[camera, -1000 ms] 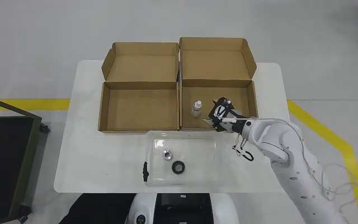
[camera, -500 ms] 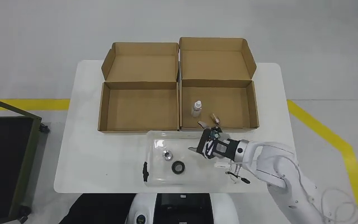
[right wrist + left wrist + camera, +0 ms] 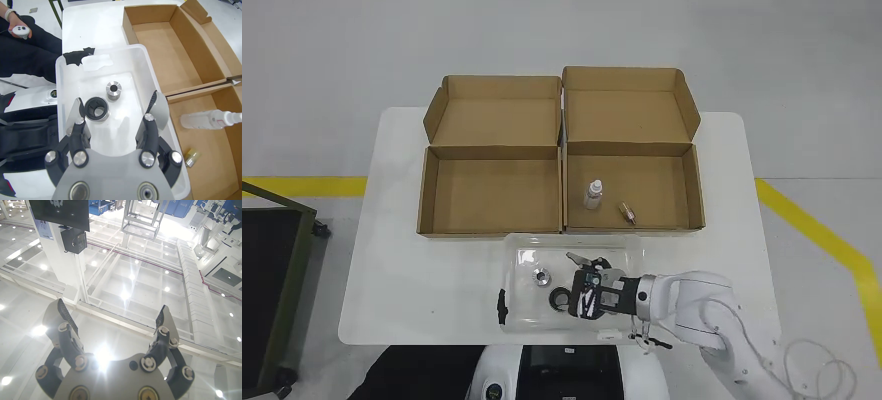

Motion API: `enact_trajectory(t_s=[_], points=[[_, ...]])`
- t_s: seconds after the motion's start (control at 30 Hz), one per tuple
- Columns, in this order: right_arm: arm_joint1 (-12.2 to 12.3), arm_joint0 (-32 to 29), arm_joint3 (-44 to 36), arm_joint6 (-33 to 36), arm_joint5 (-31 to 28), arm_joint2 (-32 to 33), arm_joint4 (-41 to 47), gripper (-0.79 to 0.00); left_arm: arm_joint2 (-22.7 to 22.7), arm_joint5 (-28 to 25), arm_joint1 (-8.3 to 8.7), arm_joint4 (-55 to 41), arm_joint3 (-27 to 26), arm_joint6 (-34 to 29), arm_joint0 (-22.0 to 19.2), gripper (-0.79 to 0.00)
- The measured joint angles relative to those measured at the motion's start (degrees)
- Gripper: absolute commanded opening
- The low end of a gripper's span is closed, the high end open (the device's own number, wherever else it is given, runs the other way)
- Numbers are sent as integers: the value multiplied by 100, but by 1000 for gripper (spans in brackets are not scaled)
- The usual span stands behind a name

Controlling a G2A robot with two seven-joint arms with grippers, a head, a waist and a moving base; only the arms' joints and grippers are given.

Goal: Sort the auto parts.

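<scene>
Right gripper [image 3: 117, 97]: fingers spread wide and holding nothing, hanging over the clear plastic bin [image 3: 151, 72] and aimed down its length toward the taped end.
Black bearing ring [image 3: 96, 111]: on the bin floor, on the robot's side of the middle, bore facing up. It sits within the finger span but close beside one fingertip, not centred.
Silver bushing [image 3: 113, 92]: on the bin floor too, standing on end just beyond the ring toward the taped end, with a small gap between them.
Deciding relation: both parts lie ahead of and below the fingertips. I judge a slight shift toward the bin's near wall would centre the ring before closing.
Arm pose: in the top view the right gripper [image 3: 577, 287] comes in across the bin's [image 3: 567, 237] untaped end, forearm low, wrist pitched down.
Nearer arm: the right one. The left gripper [image 3: 112, 306] points up at the ceiling, fingers apart and bare.
Beyond the bin's far wall: two open cardboard boxes; the right cardboard box [image 3: 697, 190] holds a dropper bottle [image 3: 593, 193] and a small metal fitting [image 3: 626, 211].
</scene>
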Motion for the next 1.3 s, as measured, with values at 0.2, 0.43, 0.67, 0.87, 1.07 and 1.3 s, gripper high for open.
enact_trajectory(t_s=[0.2,0.43,0.67,0.87,1.07,1.3], points=[[-36,171,222,208,44,-274,-55,-126,0,0,0,0,0,0,0,0],[-81,389,539,380,54,-503,84,-95,0,0,0,0,0,0,0,0],[-127,634,951,419,9,-681,271,-114,0,0,0,0,0,0,0,0],[-169,796,1237,447,-16,-855,378,-114,0,0,0,0,0,0,0,0],[-197,885,1373,472,5,-983,433,-151,0,0,0,0,0,0,0,0],[-235,985,1472,424,-39,-1163,454,-425,0,0,0,0,0,0,0,0]])
